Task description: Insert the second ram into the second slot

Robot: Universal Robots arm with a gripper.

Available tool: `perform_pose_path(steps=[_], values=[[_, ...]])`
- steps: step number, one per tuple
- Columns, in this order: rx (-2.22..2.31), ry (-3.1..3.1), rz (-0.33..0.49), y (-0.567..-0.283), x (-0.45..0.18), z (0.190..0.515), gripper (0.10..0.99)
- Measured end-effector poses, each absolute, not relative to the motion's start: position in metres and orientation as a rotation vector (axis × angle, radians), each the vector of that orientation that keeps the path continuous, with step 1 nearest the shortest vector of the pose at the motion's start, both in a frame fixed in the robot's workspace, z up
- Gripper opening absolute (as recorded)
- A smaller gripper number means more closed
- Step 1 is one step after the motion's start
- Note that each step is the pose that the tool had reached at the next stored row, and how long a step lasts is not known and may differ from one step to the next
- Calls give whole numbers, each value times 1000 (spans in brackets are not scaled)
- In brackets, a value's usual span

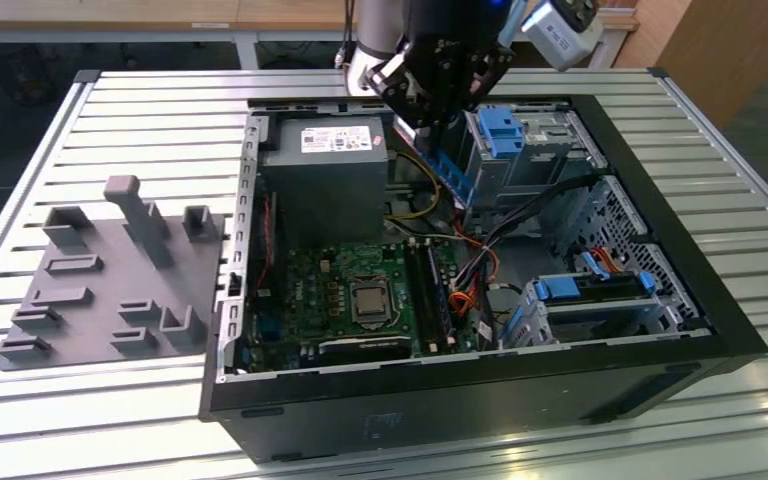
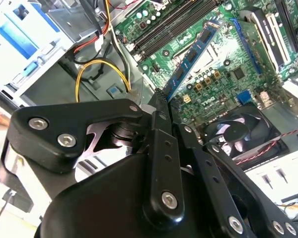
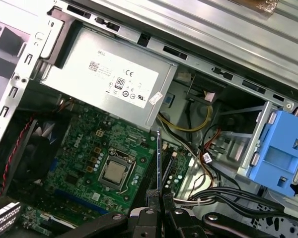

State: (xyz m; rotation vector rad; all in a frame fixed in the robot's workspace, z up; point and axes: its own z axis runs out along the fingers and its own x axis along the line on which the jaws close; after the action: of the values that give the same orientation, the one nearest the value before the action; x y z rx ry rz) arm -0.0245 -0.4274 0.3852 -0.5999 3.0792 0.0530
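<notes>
Above slatted table (image 1: 144, 110), second ram (image 2: 191, 55) aloft

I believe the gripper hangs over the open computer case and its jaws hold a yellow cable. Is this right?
Wrong in one thing: what the jaws hold. The gripper hangs over the open computer case, and its jaws hold the second ram, a thin blue-green board strip. The second wrist view shows it.
</notes>
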Motion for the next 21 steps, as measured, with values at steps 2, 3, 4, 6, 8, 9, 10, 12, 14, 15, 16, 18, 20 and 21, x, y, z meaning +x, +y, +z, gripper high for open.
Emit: perform_pose_path(steps=[2,3,4,6,8,9,10,12,14,15,16,18,20,21], values=[[-581,3083,53,-427,-25,385,137],[-572,3084,53,-427,-25,385,137],[-563,3086,53,-427,-25,385,137],[-545,3089,53,-427,-25,385,137],[-528,3092,53,-427,-25,385,137],[-520,3093,53,-427,-25,385,137],[-512,3094,53,-427,-25,385,137],[-496,3097,53,-427,-25,385,137],[-480,3099,53,-427,-25,385,137],[-473,3100,53,-427,-25,385,137],[-465,3101,53,-427,-25,385,137],[-450,3103,53,-427,-25,385,137],[-434,3105,52,-427,-25,385,137],[-426,3106,52,-427,-25,385,137]])
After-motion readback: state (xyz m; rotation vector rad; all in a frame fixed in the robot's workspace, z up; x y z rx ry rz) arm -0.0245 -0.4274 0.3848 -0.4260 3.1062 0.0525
